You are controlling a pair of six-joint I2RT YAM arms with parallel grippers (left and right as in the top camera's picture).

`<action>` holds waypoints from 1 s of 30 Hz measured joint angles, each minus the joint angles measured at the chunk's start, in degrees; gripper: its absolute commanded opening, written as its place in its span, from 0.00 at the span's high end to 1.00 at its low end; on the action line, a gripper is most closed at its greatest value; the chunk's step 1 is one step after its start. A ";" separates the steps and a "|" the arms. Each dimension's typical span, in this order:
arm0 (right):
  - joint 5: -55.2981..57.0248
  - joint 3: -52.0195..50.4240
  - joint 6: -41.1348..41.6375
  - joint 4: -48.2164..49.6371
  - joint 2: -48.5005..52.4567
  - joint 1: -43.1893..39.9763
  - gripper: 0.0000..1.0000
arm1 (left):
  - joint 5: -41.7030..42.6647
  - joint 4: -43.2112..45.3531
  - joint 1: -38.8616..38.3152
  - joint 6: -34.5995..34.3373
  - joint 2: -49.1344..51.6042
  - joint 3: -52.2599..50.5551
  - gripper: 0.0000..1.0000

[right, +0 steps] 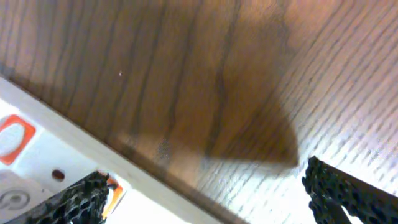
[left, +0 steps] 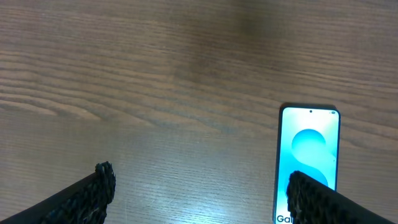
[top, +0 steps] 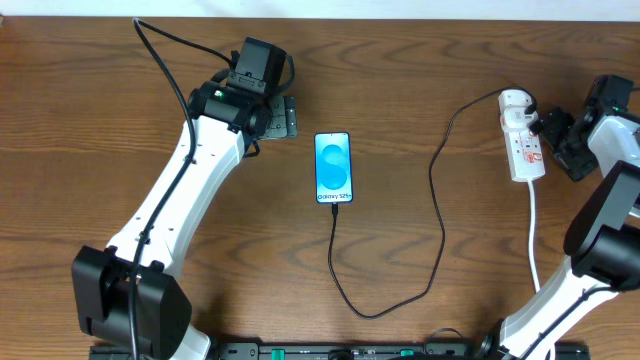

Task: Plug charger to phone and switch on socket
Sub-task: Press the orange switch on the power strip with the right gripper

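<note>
Tabletop (top: 400, 60): left claw (left: 199, 177), right claw (right: 205, 174) (agape)

My left arm (top: 190, 190) and right arm (top: 614, 192) are smooth white shells with chunky black joints at base and wrist. A thin black cable (top: 160, 55) loops along the left one. My left claw (left: 199, 199) and right claw (right: 205, 199) are black, their fingers (left: 87, 196) faced with knobbly, textured padding.
</note>
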 measured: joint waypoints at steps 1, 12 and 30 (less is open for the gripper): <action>-0.20 0.00 0.09 0.11 0.09 -0.13 0.01 | 0.00 0.00 0.00 0.00 0.00 0.00 0.10; -1.27 0.07 0.44 -0.44 0.13 -0.37 0.01 | -0.02 0.00 0.00 0.00 0.00 0.00 0.10; -3.30 0.17 0.39 -1.05 0.13 -0.57 0.01 | -0.02 0.00 0.00 0.00 0.00 0.00 0.10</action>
